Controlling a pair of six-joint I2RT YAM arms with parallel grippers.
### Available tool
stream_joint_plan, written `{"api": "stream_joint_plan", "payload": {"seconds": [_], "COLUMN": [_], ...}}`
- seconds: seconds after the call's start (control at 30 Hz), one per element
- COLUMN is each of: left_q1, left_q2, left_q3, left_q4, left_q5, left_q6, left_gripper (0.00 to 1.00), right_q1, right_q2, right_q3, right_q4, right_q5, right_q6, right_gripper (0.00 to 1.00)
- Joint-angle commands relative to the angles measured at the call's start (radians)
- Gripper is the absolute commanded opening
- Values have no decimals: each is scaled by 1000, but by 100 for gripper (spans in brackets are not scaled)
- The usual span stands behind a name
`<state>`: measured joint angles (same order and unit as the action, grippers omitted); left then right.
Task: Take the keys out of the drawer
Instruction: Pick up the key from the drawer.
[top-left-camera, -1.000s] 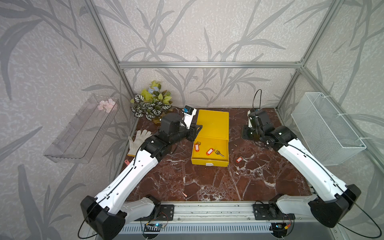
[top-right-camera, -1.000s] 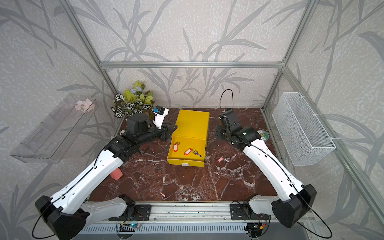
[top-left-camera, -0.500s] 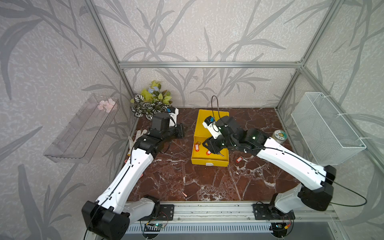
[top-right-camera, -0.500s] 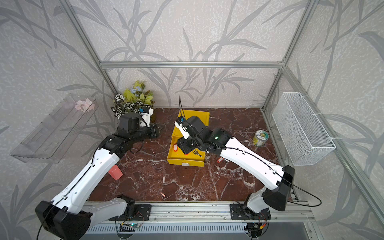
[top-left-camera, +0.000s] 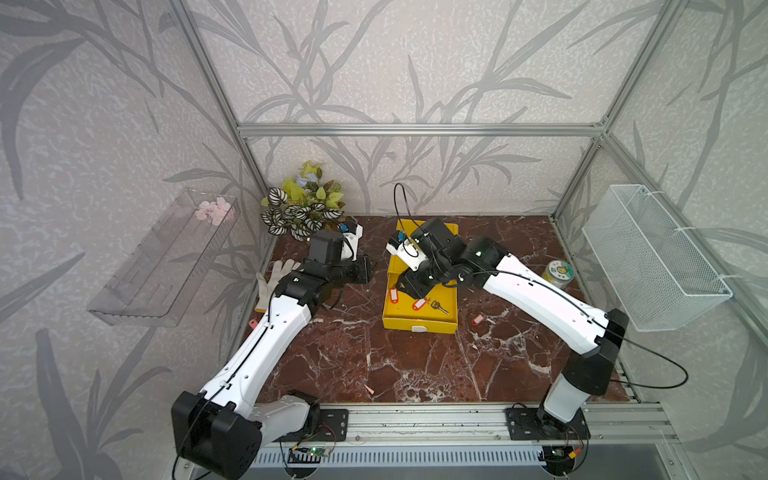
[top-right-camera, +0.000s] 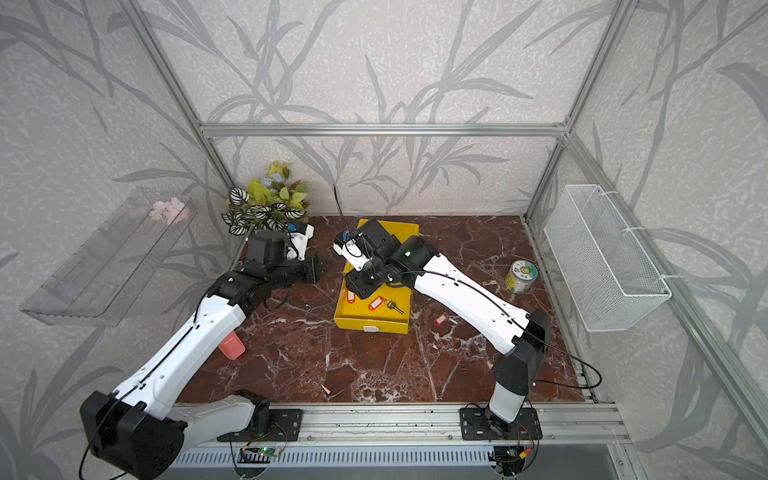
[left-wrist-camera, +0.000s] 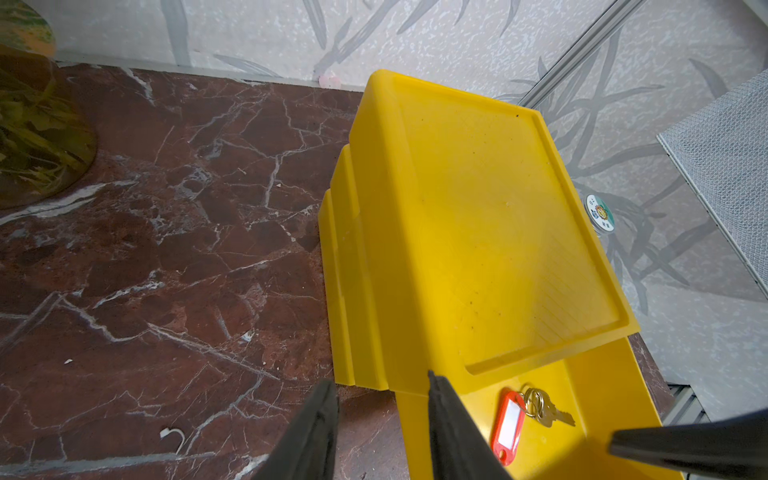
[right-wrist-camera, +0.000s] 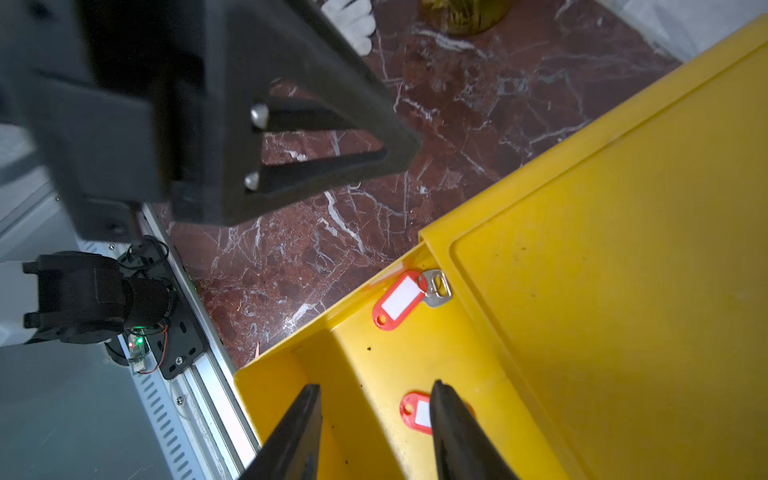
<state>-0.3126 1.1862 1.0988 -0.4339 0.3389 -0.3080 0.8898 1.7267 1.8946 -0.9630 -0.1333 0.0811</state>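
Two red-tagged keys (top-left-camera: 419, 304) are seen inside the open yellow drawer (top-left-camera: 415, 323). Another red tag (top-left-camera: 478, 319) is seen on the table (top-left-camera: 374, 365) beside it. Right gripper (right-wrist-camera: 374, 386) is held open above the keys, and left gripper (left-wrist-camera: 380, 380) is held open beside the drawer.

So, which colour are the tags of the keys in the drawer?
The tags are red with white centres; clearest in the right wrist view.
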Motion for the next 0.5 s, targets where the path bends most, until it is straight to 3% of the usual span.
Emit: {"api": "stream_joint_plan", "payload": {"seconds": [0.0, 0.47], "left_q1": [6, 6], "left_q2": [-14, 129], "left_q3": [-29, 52], "left_q4": [61, -69], "left_q5": [30, 143], "left_q6": [-3, 156], "left_gripper": [38, 37], "right_q1": [-2, -2], "right_q2": [29, 42], "right_q3": [64, 64], "right_q4": [-193, -325], "right_q5": [37, 115], "right_q6": [-34, -65], "right_gripper": [45, 37]}}
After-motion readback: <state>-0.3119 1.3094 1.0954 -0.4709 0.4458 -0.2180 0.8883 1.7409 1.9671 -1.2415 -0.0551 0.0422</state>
